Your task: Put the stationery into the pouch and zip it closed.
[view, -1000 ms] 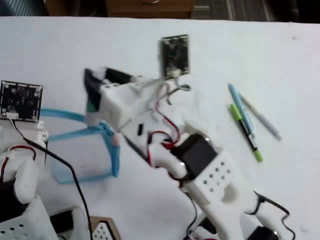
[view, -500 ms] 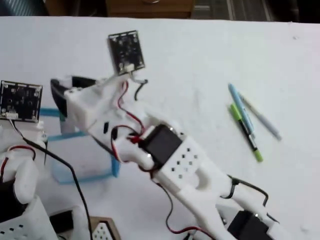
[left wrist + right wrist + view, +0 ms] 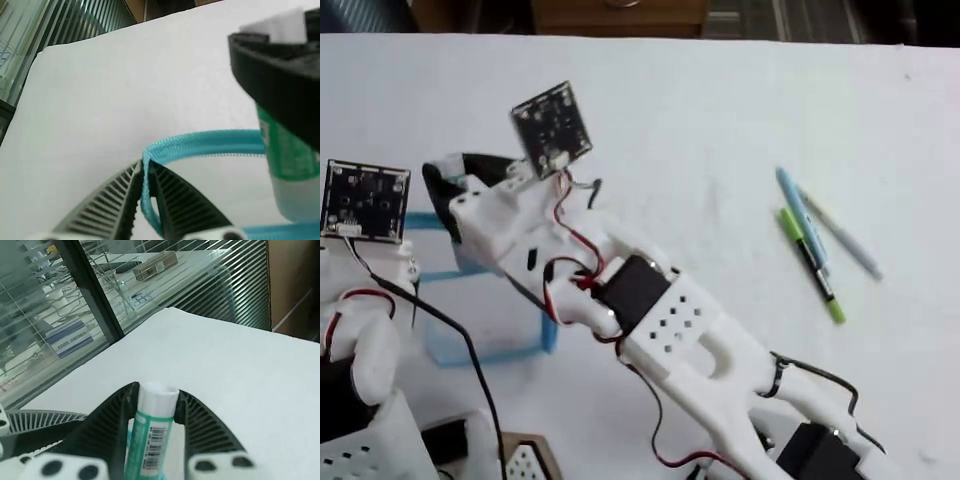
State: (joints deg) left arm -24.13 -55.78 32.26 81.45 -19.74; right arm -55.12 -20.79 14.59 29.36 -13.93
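blue-edged pouch (image 3: 480, 315), rim pinched by left jaws; right jaws clamp a glue stick (image 3: 152, 435) at its mouth.

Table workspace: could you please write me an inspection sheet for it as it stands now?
Surface: white table.
Job's things: pouch lies at the high view's left; glue stick is held; blue pen, green pen and grey pen lie together at its right.
Clutter: nothing seen.
Claws: left claw shut on the pouch's blue zip edge; right claw shut on the glue stick, near the pouch's rim.
Cables: red and black wires along the right arm; black cable by the left.
Surroundings: window blinds; wooden furniture.
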